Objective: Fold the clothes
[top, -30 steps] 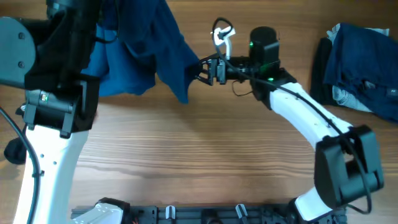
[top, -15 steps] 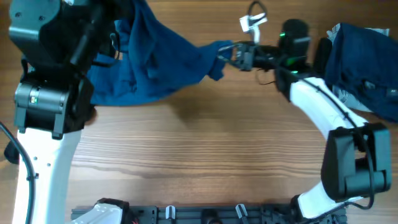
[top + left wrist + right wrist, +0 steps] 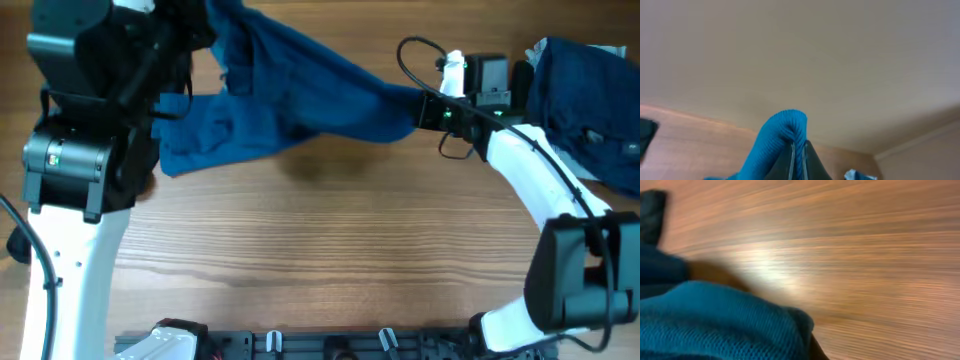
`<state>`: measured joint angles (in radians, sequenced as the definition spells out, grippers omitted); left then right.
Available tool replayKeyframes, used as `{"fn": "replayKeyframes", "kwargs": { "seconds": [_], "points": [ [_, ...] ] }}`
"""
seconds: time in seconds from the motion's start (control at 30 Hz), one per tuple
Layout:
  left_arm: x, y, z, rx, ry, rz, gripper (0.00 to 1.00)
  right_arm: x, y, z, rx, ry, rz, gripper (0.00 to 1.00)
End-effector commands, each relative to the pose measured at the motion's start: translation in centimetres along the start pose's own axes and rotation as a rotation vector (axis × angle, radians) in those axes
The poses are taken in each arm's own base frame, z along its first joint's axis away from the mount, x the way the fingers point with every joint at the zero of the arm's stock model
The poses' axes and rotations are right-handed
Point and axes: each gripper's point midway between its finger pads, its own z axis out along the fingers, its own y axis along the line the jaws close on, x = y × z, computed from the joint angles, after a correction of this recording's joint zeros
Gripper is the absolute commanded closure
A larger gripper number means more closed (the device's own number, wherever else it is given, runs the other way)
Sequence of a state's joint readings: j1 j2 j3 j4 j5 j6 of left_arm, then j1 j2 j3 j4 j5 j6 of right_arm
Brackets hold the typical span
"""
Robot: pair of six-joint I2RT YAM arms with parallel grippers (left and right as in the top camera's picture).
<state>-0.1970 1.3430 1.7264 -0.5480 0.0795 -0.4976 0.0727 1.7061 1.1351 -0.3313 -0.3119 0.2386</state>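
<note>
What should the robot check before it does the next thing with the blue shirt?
1. Left hand shut on the blue shirt: ok.
2. Right hand shut on the shirt's other end: ok.
3. Shirt spread flat: not ok, it hangs bunched between the hands.
4. Bare table in front to lay it on: ok.
5. Other clothes apart from the shirt: ok.
6. Which part of the shirt each hand holds: cannot tell.
</note>
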Motion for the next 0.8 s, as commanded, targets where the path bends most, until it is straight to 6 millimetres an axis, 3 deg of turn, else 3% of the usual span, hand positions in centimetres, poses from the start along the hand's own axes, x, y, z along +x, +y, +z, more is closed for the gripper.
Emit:
{"fn": "replayKeyframes", "kwargs": {
  "seconds": [0.0, 0.27, 0.37, 0.43, 0.57, 0.63, 0.77],
  "points": [
    [-0.6, 1.6, -0.9, -0.093, -0.025, 0.022, 0.96, -6.3, -2.1, -6.2, 0.192, -0.196, -0.075, 0.96],
    [6.4, 6.4, 0.4, -0.269, 0.26, 0.072, 0.96, -10.4, 2.4, -16.1, 0.181, -0.284, -0.166, 0.96],
    [7.6, 7.2, 1.0, -0.286, 0.313, 0.126, 0.96, -11.3, 3.8, -18.9, 0.166, -0.295, -0.191, 0.96],
    [7.3, 7.0, 1.2, -0.277, 0.301, 0.138, 0.96, -12.1, 5.0, -21.5, 0.163, -0.318, -0.215, 0.96],
    [4.4, 5.1, -0.2, -0.23, 0.21, 0.143, 0.96, -12.7, 6.7, -25.7, 0.155, -0.35, -0.238, 0.96],
    [2.1, 3.4, -2.2, -0.194, 0.143, 0.146, 0.96, -12.6, 7.4, -27.7, 0.156, -0.363, -0.253, 0.96],
    [-0.7, 0.9, -6.9, -0.141, 0.052, 0.15, 0.96, -11.9, 8.4, -31.0, 0.155, -0.38, -0.261, 0.96]
  ]
}}
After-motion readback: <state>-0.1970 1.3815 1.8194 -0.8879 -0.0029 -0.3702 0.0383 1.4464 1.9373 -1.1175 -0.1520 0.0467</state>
